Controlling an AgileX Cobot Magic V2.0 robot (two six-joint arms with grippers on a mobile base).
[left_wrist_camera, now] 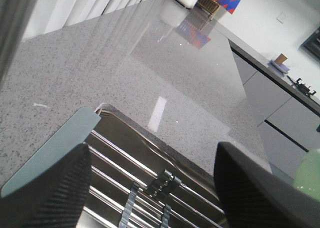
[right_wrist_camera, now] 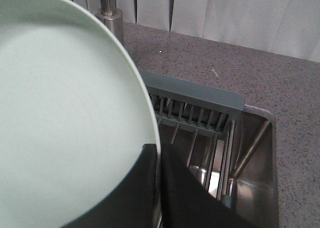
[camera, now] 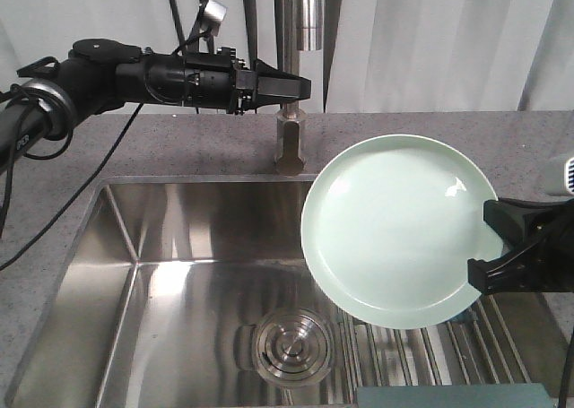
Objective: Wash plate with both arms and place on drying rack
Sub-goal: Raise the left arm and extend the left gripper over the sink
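Note:
The pale mint-green plate [camera: 395, 229] is held on edge, tilted, over the right half of the sink, its face toward the camera. My right gripper [camera: 482, 243] is shut on its right rim; in the right wrist view the two black fingers [right_wrist_camera: 180, 198] pinch the plate [right_wrist_camera: 65, 112] at its edge [right_wrist_camera: 159, 150]. The drying rack [camera: 471, 336] lies across the sink below the plate, its slotted grey-blue holder [right_wrist_camera: 195, 100] behind it. My left gripper [camera: 289, 87] is open and empty, high beside the faucet; its wrist view [left_wrist_camera: 152, 145] looks down on the rack rods [left_wrist_camera: 125, 175].
The steel faucet [camera: 291, 139] stands on the grey speckled counter [camera: 430, 125] behind the sink. The steel sink [camera: 179, 247] has a round drain [camera: 291, 343] near its front middle. White curtains hang behind.

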